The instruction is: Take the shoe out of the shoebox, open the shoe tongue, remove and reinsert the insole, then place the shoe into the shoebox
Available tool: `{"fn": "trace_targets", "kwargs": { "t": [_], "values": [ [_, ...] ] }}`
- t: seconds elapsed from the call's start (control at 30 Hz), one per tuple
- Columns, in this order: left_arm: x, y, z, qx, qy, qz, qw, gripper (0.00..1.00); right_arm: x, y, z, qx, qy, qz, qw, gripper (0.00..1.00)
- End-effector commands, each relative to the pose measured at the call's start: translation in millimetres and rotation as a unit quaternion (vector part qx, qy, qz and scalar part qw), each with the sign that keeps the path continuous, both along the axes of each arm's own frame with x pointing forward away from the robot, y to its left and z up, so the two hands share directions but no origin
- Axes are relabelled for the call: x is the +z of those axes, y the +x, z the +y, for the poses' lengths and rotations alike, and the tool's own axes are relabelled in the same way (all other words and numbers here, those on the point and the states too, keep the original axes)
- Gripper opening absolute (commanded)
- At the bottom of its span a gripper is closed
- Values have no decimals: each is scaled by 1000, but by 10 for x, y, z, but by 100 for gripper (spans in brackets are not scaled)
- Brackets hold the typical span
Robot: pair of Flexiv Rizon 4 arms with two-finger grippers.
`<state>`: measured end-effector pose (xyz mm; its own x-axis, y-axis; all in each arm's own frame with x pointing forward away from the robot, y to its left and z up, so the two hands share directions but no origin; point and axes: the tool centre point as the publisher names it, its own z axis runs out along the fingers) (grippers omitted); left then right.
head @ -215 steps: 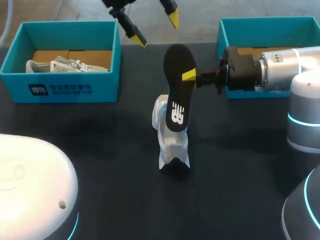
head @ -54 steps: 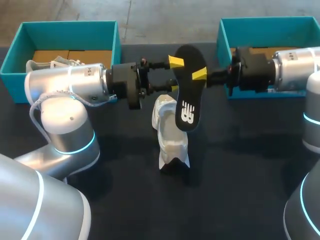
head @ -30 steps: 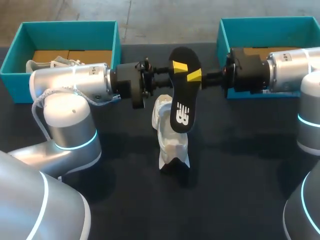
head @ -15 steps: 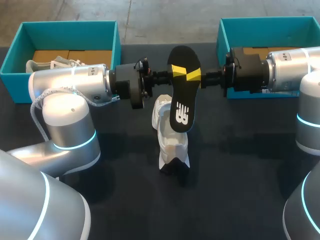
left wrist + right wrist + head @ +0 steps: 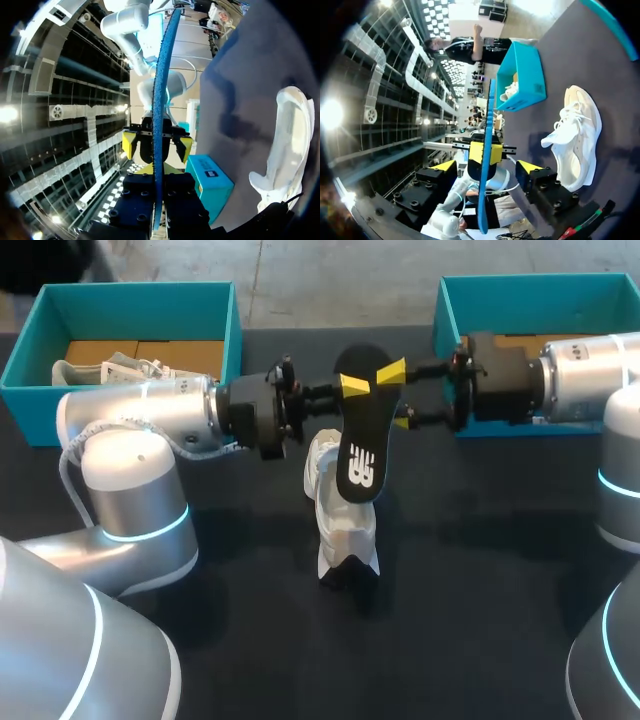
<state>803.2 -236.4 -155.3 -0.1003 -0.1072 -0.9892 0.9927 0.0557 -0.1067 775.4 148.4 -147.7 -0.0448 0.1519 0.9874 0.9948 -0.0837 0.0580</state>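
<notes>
The black insole hangs upright in the air over the white shoe, which lies on the dark table. My left gripper comes in from the left and is shut on the insole's upper part. In the left wrist view the insole runs edge-on out from between my left gripper's fingers. My right gripper faces it from the right, open, one yellow tip on each side of the insole without touching. The right wrist view shows my right gripper spread wide around the insole edge, the shoe beside it.
A teal shoebox at the back left holds another white shoe. A second teal shoebox stands at the back right, partly behind my right arm. Bare dark table lies in front of the shoe.
My right gripper has opened and let go of the insole. My left gripper closed on it and now carries it alone; the insole has sunk slightly.
</notes>
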Motion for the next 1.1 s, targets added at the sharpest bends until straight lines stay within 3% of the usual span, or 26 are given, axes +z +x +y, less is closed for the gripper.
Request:
{"fn": "trace_targets", "kwargs": {
  "t": [0.03, 0.33, 0.53, 0.87, 1.1],
  "values": [
    [6, -175, 62, 6, 0, 26, 1000, 0, -14, -165, -130, -19, -8, -6, 1000, 100],
    [14, -472, 138, 5, -12, 138, 990, 0, -176, -389, -334, -36, -37, -22, 998, 100],
    [-31, -649, 215, 3, -5, 167, 986, 0, -283, -523, -388, -40, -43, -26, 998, 100],
    [-67, -742, 320, 6, 1, 177, 984, 0, -388, -677, -431, -44, -59, -10, 997, 100],
    [-67, -742, 320, 6, 1, 177, 984, 0, -391, -688, -419, -41, -71, -11, 997, 100]
  ]
}}
